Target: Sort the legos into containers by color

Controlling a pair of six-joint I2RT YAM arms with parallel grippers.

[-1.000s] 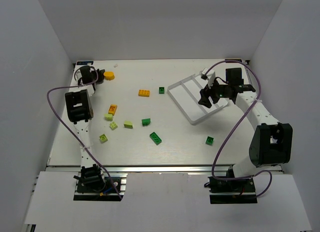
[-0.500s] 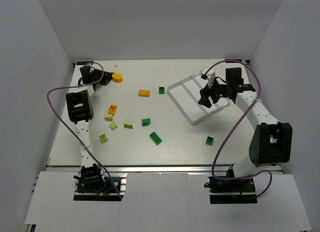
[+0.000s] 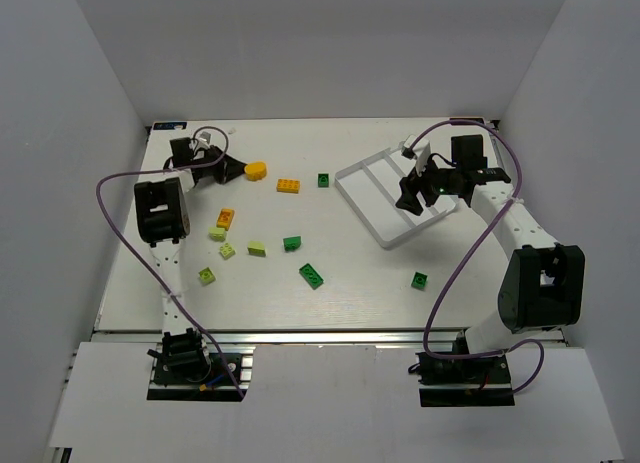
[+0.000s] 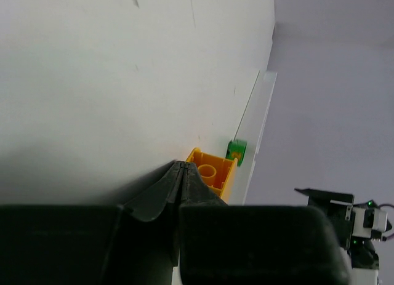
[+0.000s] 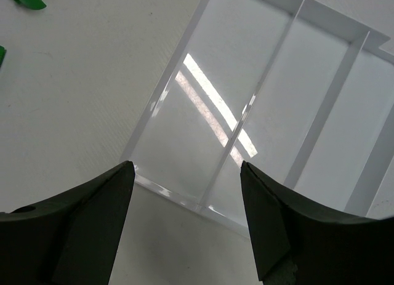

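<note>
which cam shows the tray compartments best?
Right wrist: the white tray fills the frame, dividers sharp, visible floor bare. Top external shows its outline, small, with the right gripper overlapping it. Left wrist: only the tray's edge visible.

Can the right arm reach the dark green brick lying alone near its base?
Probably yes: the right gripper hangs open over the tray, and nothing stands between it and the dark green brick.

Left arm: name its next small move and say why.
Probably nudge the round orange piece a little rightward, toward the white tray. The left gripper has its jaws shut, their tip right behind that piece, so it can push, not grasp. The piece lies on the table, well left of the tray, over which the right gripper hangs open and empty.
</note>
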